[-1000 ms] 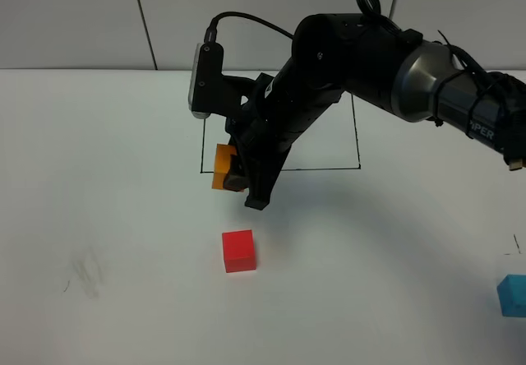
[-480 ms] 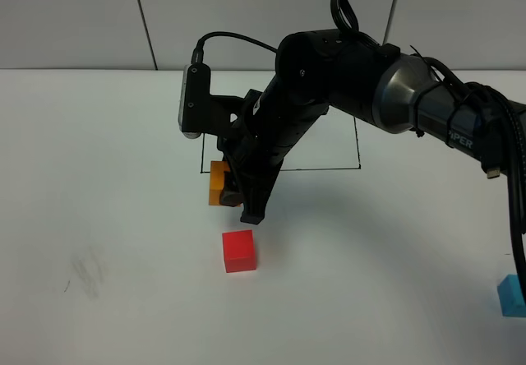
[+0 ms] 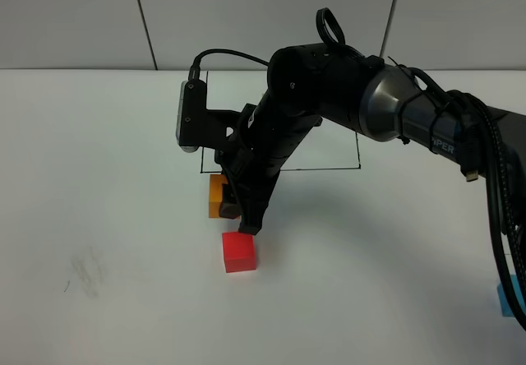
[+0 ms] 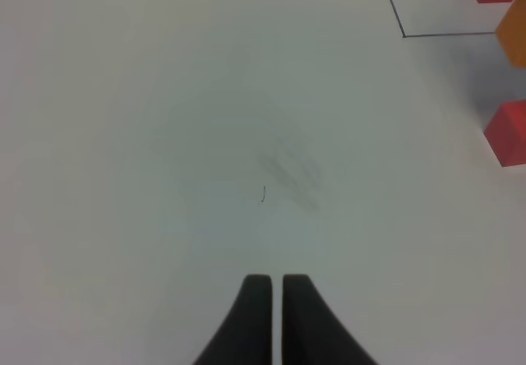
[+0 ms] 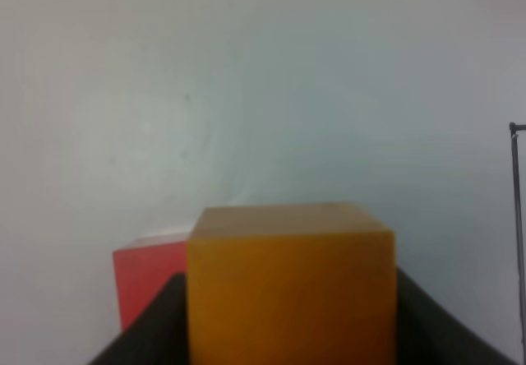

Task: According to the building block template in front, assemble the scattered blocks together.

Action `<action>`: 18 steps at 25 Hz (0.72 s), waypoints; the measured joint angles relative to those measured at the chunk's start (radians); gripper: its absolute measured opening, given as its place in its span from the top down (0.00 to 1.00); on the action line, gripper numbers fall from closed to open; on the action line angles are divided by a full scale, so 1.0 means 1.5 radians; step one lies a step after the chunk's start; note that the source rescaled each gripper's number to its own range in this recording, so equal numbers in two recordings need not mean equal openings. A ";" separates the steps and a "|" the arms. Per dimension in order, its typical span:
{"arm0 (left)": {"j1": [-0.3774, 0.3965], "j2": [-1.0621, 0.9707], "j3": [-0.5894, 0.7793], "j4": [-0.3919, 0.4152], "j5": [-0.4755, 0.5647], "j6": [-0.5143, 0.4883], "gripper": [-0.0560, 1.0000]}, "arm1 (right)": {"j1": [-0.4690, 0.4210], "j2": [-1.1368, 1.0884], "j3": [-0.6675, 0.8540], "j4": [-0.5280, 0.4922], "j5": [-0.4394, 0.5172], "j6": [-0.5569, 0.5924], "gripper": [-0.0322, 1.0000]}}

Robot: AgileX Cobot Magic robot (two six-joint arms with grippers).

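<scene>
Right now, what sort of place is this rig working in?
Probably a lab test bench: a plain white tabletop, a white panelled wall behind it, and only a drawn black rectangle, a red cube, an orange cube and a blue cube as props.

Bright, even overhead light. A soft grey shadow lies beside the small plain orange cube, itself blurred in the right wrist view.

Orange cube, red cube, blue cube
</scene>
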 joint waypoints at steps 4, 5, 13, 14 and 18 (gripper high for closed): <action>0.000 0.000 0.000 0.000 0.000 0.000 0.94 | 0.000 0.000 0.000 0.002 0.000 0.000 0.46; 0.000 0.000 0.000 0.000 0.000 0.000 0.94 | 0.000 0.000 0.000 0.005 0.000 0.000 0.46; 0.000 0.000 0.000 0.000 0.000 0.000 0.94 | 0.000 0.000 0.000 0.020 0.001 -0.001 0.46; 0.000 0.000 0.000 0.000 0.000 0.000 0.94 | 0.000 0.000 0.000 0.020 0.001 -0.004 0.46; 0.000 0.000 0.000 0.000 0.000 0.000 0.94 | 0.000 0.000 0.000 0.020 0.001 -0.011 0.46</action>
